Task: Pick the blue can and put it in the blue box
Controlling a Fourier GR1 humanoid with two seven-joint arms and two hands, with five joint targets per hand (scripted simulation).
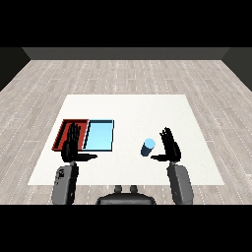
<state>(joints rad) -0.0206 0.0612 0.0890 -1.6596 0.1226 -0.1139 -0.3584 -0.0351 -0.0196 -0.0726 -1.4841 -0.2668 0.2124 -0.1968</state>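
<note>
Head view: the white surface (128,106) carries a red tray (66,129) and a blue tray (100,135) lying side by side on its left part, touching along one edge. The blue can (148,147) stands upright to the right of the trays, apart from the blue one, with bare surface between them.

The right robot hand (170,147) is just to the right of the can, fingers straight and spread, thumb reaching toward the can's base; it holds nothing, and I cannot tell whether the thumb touches the can. The left robot hand (72,145) is likewise open, fingers straight up, over the near edge of the red tray, thumb pointing toward the blue tray.

By my judgement the task is at its reach step: the can is not yet grasped and the blue tray holds nothing. The next move calls for the right robot hand to shift left until the can sits between thumb and fingers, curl round it, lift, then carry it leftward over the blue tray, not the red one beside it.
</note>
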